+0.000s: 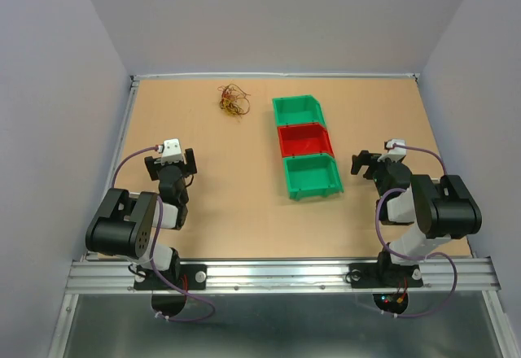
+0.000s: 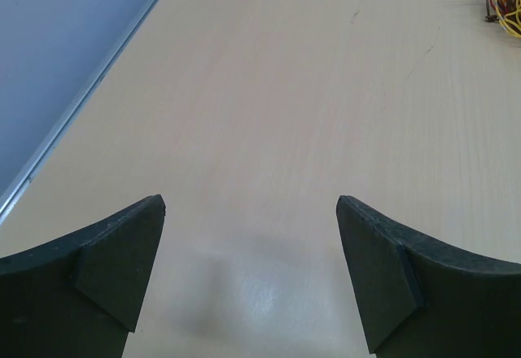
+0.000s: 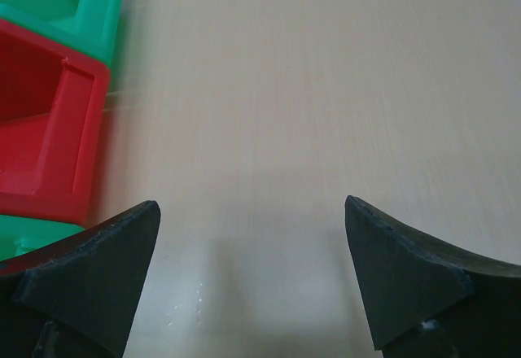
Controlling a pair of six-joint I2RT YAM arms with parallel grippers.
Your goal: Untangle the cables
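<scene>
Thin tangled red-and-yellow wire cables (image 1: 233, 101) lie far back on the light wooden tabletop (image 1: 236, 211); nothing touches them. Three plastic bins (image 1: 305, 145) stand in a row to their right.

Both arms folded low; left gripper (image 1: 171, 164) well left of the bins (image 1: 305, 149), jaws wide, empty; right gripper (image 1: 366, 165) just right of them, same.

Pale grey-lilac walls (image 1: 277, 16) enclose a light wooden table (image 1: 236, 211) fronted by an aluminium rail (image 1: 277, 272)
</scene>
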